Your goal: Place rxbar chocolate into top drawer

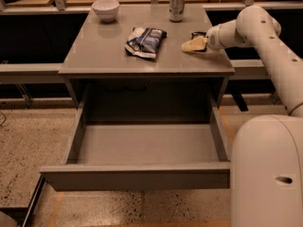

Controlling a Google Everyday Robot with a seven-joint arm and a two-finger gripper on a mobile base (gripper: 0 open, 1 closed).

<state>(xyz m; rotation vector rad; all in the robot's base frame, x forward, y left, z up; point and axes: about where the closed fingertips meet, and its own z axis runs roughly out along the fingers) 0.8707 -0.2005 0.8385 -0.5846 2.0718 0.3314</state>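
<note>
The top drawer (147,145) is pulled fully open below the grey table (94,56), and its grey floor is bare. My gripper (193,45) is low over the table's right side, right of the chip bag, with the arm reaching in from the right. A small dark thing (198,34) shows just behind the gripper. It may be the rxbar chocolate, but it is mostly hidden. Whether the gripper touches it cannot be told.
A blue-and-white chip bag (145,41) lies at the table's middle. A white bowl (105,9) stands at the back left and a can (176,5) at the back middle. My white base (267,174) fills the lower right, beside the drawer's right corner.
</note>
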